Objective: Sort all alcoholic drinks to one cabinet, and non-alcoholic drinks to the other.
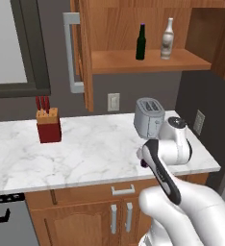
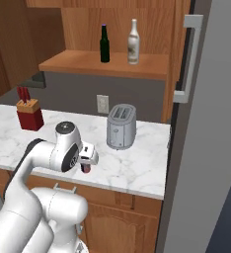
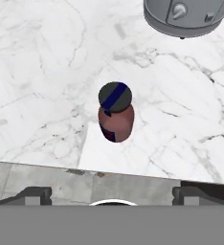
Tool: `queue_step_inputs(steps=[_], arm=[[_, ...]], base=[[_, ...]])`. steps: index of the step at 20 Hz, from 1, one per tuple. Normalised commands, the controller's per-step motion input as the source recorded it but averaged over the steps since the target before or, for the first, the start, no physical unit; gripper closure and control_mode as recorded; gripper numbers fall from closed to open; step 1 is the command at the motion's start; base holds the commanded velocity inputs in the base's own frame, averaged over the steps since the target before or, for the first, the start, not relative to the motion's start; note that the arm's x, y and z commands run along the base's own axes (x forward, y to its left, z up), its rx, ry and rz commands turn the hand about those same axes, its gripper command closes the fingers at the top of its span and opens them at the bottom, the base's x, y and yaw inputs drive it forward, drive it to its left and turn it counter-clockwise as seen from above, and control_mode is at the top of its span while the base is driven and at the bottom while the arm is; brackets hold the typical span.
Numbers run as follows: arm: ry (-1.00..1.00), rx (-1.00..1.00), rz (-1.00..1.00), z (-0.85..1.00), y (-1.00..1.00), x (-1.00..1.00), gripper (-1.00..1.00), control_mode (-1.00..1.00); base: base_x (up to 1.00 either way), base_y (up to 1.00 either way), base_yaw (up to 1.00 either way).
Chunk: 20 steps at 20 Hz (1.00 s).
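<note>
One short purple bottle (image 3: pixel 115 117) stands upright on the counter (image 3: pixel 47 72) directly below the gripper (image 3: pixel 112 194), jaws wide, empty.

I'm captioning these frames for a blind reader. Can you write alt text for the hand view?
Seen from above, a small purple bottle with a reddish label stands upright on a white marble counter, centred below the open end effector. The base of a grey toaster sits at the top right.
</note>
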Motion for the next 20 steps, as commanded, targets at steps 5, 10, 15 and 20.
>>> queue_step_inputs(steps=[5, 10, 15, 20], arm=[[0.0, -0.01, 0.0, -0.22, 0.0, 0.1, -1.0, -1.0], [0.0, -0.01, 0.0, -0.21, 0.0, 0.04, -1.0, -1.0], [-0.05, -0.02, 0.0, -0.1, 0.0, 0.03, -1.0, -1.0], [-0.13, -0.05, 0.0, -0.07, 0.0, 0.02, -1.0, -1.0]], base=[[0.0, 0.0, 0.0], [0.0, 0.0, 0.0], [0.0, 0.0, 0.0], [0.0, 0.0, 0.0]])
